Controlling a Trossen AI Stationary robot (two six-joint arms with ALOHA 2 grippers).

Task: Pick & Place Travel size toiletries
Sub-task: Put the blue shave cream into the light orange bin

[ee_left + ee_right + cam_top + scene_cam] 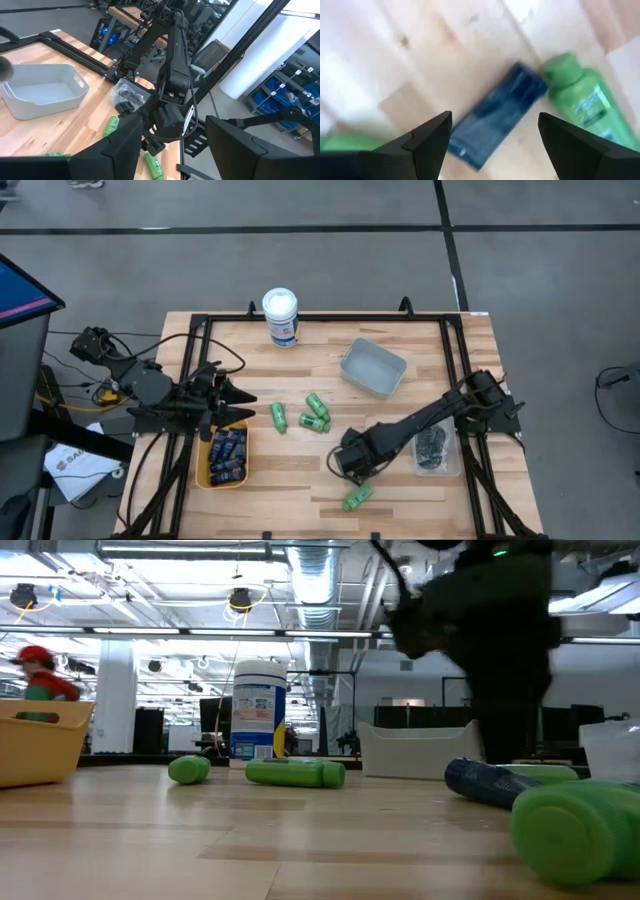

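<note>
My right gripper hangs open over the table's near middle. In the right wrist view its fingers stand apart above a flat dark navy tube that lies flat on the wood, with a green bottle beside it. That bottle lies near the front edge. Three more green bottles lie on their sides mid-table. My left gripper is open above the yellow bin, which holds several navy tubes. A clear bag of dark, thin, cable-like things sits in a clear tray.
A tall white canister with a blue label stands at the far edge. An open grey bin sits right of centre. The clear tray lies at the right side. A black frame borders the table. Bare wood lies between the bottles and the grey bin.
</note>
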